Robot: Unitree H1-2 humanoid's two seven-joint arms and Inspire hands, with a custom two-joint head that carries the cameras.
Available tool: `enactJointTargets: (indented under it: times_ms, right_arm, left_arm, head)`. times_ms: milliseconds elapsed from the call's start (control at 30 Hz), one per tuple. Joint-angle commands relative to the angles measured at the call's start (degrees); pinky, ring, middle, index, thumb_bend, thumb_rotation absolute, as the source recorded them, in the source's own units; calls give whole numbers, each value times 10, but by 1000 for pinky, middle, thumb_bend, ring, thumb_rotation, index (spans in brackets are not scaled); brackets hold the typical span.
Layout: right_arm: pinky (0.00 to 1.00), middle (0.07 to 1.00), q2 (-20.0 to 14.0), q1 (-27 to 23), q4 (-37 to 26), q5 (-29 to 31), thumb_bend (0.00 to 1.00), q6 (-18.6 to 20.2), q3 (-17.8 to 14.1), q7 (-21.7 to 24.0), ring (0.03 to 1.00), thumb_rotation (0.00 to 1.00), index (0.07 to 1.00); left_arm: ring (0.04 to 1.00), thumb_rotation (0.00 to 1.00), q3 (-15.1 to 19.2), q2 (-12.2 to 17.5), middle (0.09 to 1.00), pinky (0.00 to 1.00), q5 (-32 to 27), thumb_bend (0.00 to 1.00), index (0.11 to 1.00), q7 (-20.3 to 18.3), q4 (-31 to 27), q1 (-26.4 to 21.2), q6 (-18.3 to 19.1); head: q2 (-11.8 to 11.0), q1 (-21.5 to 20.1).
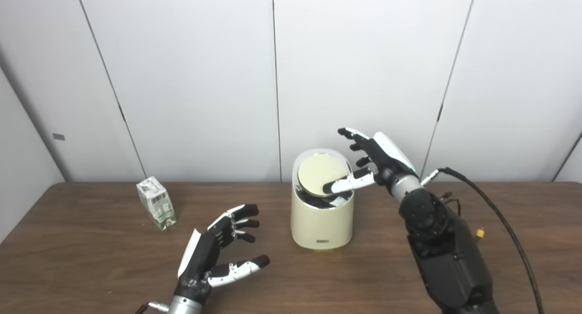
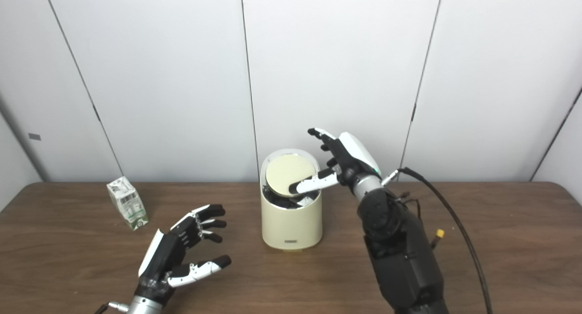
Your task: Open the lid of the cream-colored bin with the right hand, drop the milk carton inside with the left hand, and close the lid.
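The cream-colored bin [image 1: 322,223] stands at the middle of the wooden table. Its round lid [image 1: 318,174] is tilted up toward the back, with a dark gap at its front edge. My right hand [image 1: 369,161] is open beside the bin's right rim, and its thumb rests on the lid's front right edge. The milk carton [image 1: 156,203], white with green print, stands upright at the far left. My left hand [image 1: 218,246] is open and empty above the table, to the right of and nearer than the carton, not touching it.
A white panelled wall rises right behind the table [image 1: 91,259]. A black cable [image 1: 504,227] runs from my right wrist down the right side of the table. Bare wood lies between the carton, my left hand and the bin.
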Motion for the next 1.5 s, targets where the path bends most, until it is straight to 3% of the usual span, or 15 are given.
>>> enactJointTargets:
  times_ms: [0, 167, 400, 667, 933, 1033, 1233, 1467]
  right_arm:
    - [642, 879, -10, -39, -35, 24, 775, -44, -3, -32, 810, 245, 870]
    - [649, 877, -46, -36, -60, 25, 814, -43, 11, -44, 808, 207, 854]
    - [664, 875, -91, -1, -108, 28, 804, -27, 2, -46, 805, 258, 867]
    - [664, 858, -114, 68, -130, 105, 834, -87, -21, -58, 795, 256, 855]
    - [749, 932, -104, 133, -79, 207, 874, -188, -39, -71, 836, 227, 883]
    - [738, 947, -105, 152, -46, 221, 877, -247, -38, -84, 830, 241, 886]
    - [763, 892, -86, 183, -35, 239, 895, -255, -38, -95, 836, 259, 895]
    - [737, 901, -81, 215, -32, 244, 875, -259, -42, -100, 836, 217, 908]
  left_arm:
    - [736, 128, -1, 1, 806, 606, 0, 747, 828, 5, 2, -13, -16]
    - [740, 125, -2, 2, 808, 610, 0, 742, 828, 4, 2, -13, -17]
    - [741, 124, -3, 2, 808, 614, -4, 745, 829, 3, -5, -11, -10]
    - [737, 119, -2, 3, 802, 608, -4, 743, 824, 3, 2, -13, -20]
    - [731, 113, -2, 2, 798, 606, -5, 743, 819, 3, -2, -12, -18]
    - [733, 117, -2, 3, 797, 599, -2, 739, 819, 4, -4, -12, -18]
    - [733, 122, -1, 3, 795, 596, -2, 747, 815, 5, -5, -12, -17]
    - [736, 106, -8, -3, 794, 602, 6, 731, 811, 6, -9, -8, -20]
  head:
    - [0, 2]
    - [0, 1]
    - [1, 3]
    - [0, 1]
    - [0, 3]
    - [0, 3]
    - [0, 7]
    - [-18, 89]
